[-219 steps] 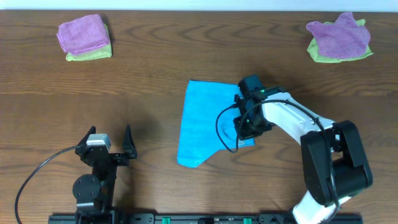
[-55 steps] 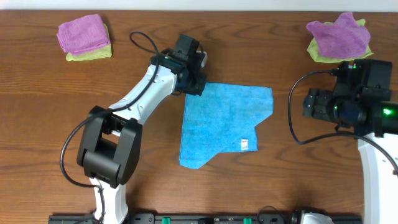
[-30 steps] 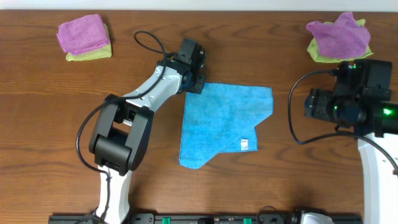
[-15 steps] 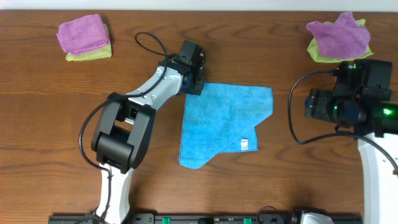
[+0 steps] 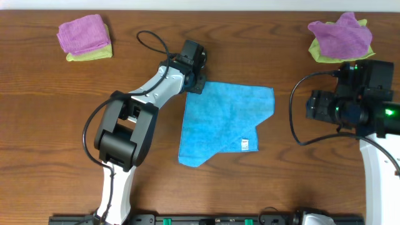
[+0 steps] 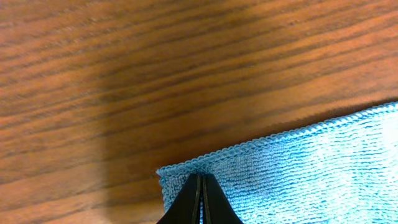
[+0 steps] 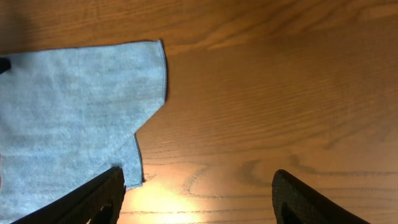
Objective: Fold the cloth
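Cloth corner sat pinched in the shut left claw, clear only from its wrist view; right claw gaped wide.

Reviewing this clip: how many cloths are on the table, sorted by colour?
Sky-blue square microfibre cloth: 1
Purple cloths: 2
Lime-green cloths, one under each purple one: 2
Total: 5

Cloth fuzzy microfibre; table glossy wood (grained).
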`<state>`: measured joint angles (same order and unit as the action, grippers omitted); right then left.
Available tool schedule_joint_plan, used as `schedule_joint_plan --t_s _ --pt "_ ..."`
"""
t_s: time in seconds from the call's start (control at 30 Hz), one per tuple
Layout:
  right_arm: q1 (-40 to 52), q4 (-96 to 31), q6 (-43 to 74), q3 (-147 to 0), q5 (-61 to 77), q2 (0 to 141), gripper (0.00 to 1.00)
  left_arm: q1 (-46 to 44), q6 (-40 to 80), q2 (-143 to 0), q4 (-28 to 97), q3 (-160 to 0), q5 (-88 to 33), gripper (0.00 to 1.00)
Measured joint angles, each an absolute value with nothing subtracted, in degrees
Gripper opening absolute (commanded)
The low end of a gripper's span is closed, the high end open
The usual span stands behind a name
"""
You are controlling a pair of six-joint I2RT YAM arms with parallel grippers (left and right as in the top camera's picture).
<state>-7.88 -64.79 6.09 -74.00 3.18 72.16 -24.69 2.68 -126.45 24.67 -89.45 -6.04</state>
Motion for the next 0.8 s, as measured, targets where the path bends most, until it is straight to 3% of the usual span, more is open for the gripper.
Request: schedule_joint_plan --t_s 0.17,0.5,0.8 --pt "-7.88 -65.41 6.09 -74.0 3.18 72.16 0.75 -24.36 0.69 -126.93 24.08 -89.95 -0.93 0.06" --pt "-7.75 -65.78 6.09 -70.13 7.2 74.46 0.6 -20.12 -2.2 -127.15 24.05 -90.0 5.91 0.06" --pt "-3.42 -64.1 5.87 -66.3 9.47 83.07 0.6 -17.91 -4.97 -127.22 24.01 -90.0 7.66 0.06"
